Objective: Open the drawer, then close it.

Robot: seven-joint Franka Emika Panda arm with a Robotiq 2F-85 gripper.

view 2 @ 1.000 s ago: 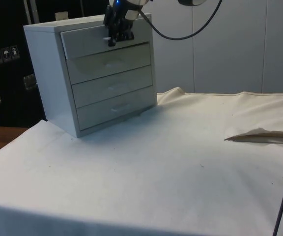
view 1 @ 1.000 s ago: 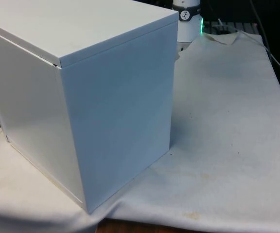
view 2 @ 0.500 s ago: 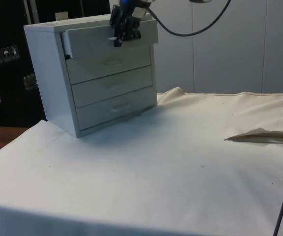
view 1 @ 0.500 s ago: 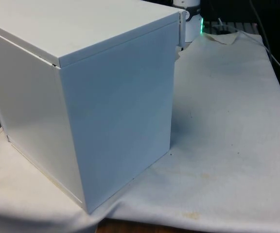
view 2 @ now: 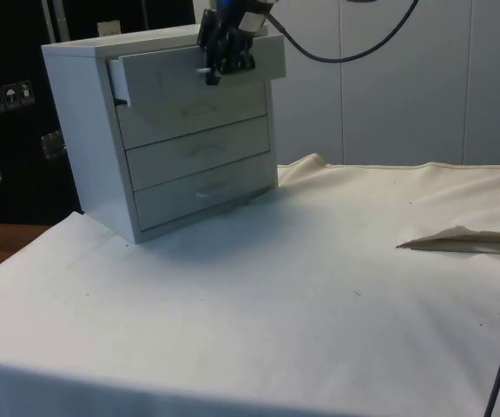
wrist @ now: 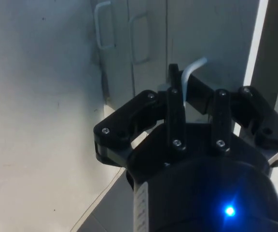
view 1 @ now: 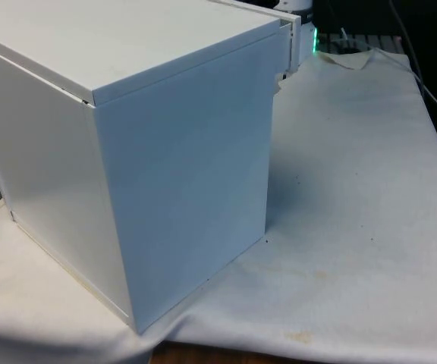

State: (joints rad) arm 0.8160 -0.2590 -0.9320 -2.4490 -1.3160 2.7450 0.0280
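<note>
White cloth [view 2: 319, 287] over the whole table, dark cabinets behind at the side view's 9 o'clock, pale wall panels at 3 o'clock.

Item 1: chest of drawers [view 2: 159, 130], white, four drawers, standing on the cloth at about 10 o'clock in the side view. In the front view the chest [view 1: 127, 152] turns its plain side and back to the camera.

Item 2: top drawer [view 2: 194, 74], the task's thing. Partly drawn out; its front stands proud of the three fronts below, and in the front view its edge [view 1: 287, 42] juts past the cabinet at 1 o'clock.

Item 3: handle [wrist: 193, 67], a thin white bow on the drawer front; like handles show on the lower fronts.

Item 4: my gripper [view 2: 224, 56], black, at the middle of the top drawer's front. My jaws are drawn nearly together around the handle; in the wrist view my fingers [wrist: 175, 111] pinch it close.

Handling, as I judge it: rigid panel construction, drawer probably light and sliding on runners. The smooth handle is the only proper hold, taken at its middle so the drawer runs straight and does not bind. A crooked or hard pull might shift the whole chest on the cloth.
</note>
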